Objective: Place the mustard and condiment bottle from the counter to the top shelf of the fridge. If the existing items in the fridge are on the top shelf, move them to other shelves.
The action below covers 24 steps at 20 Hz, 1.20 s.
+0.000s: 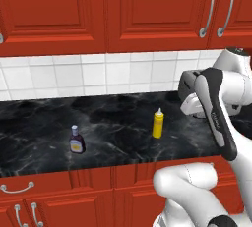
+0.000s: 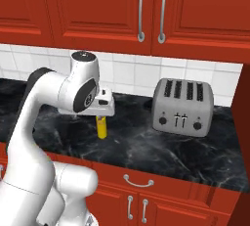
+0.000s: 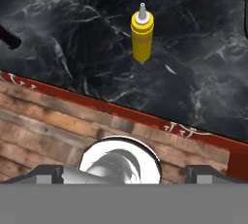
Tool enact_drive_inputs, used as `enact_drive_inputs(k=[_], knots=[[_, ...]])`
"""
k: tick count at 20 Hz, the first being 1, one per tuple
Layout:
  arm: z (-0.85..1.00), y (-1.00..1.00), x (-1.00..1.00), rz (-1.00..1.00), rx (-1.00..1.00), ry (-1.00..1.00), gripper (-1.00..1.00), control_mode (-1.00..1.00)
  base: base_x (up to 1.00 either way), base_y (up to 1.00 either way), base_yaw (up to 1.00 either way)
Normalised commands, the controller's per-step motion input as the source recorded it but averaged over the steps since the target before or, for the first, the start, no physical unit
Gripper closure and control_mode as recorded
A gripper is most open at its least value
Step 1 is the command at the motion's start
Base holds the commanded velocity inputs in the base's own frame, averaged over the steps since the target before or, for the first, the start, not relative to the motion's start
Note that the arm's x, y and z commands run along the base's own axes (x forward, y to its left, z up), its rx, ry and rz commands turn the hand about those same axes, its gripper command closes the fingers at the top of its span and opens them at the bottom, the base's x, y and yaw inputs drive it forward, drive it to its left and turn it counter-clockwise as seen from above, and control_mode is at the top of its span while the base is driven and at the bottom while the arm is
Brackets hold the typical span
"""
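The yellow mustard point(image 1: 157, 124) stands upright on the black marble counter point(image 1: 39, 123), about mid-depth. The dark condiment bottle point(image 1: 77, 140) with its pale cap stands to its left, nearer the front edge. My gripper point(image 1: 189, 104) hangs above the counter to the right of the mustard, apart from it. From the right base view the hand point(image 2: 104, 108) covers the top of the mustard point(image 2: 101, 129). In the hand view the mustard point(image 3: 142, 36) is straight ahead and my gripper point(image 3: 125, 174) is open, its tips wide apart with nothing between them. The fridge is out of view.
A silver toaster point(image 2: 180, 105) stands at the back of the counter point(image 2: 146, 146) to the right. Red wall cabinets point(image 1: 123, 10) hang above the tiled backsplash. Red base cabinets with silver handles point(image 2: 138, 181) run below. The wooden floor point(image 3: 48, 116) lies under the counter edge.
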Motion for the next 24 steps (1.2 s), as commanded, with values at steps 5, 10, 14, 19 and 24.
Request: enact_drive_inputs(k=[5, 10, 14, 19, 24], knots=[[-0.29, -0.74, 0.64, 0.31, 0.13, 0.05, -1.0, -1.0, 0.0, 0.0, 0.0], [-0.23, -0.45, 0.72, 0.35, 0.19, 0.02, -1.0, -1.0, 0.0, 0.0, 0.0], [-0.13, -0.12, 0.46, 0.31, 0.21, -0.03, -1.0, -1.0, 0.0, 0.0, 0.0], [-0.25, 0.0, 0.12, 0.25, 0.21, -0.13, -1.0, -1.0, 0.0, 0.0, 0.0], [-0.5, 0.0, 0.01, 0.14, 0.21, -0.23, -1.0, -1.0, 0.0, 0.0, 0.0]])
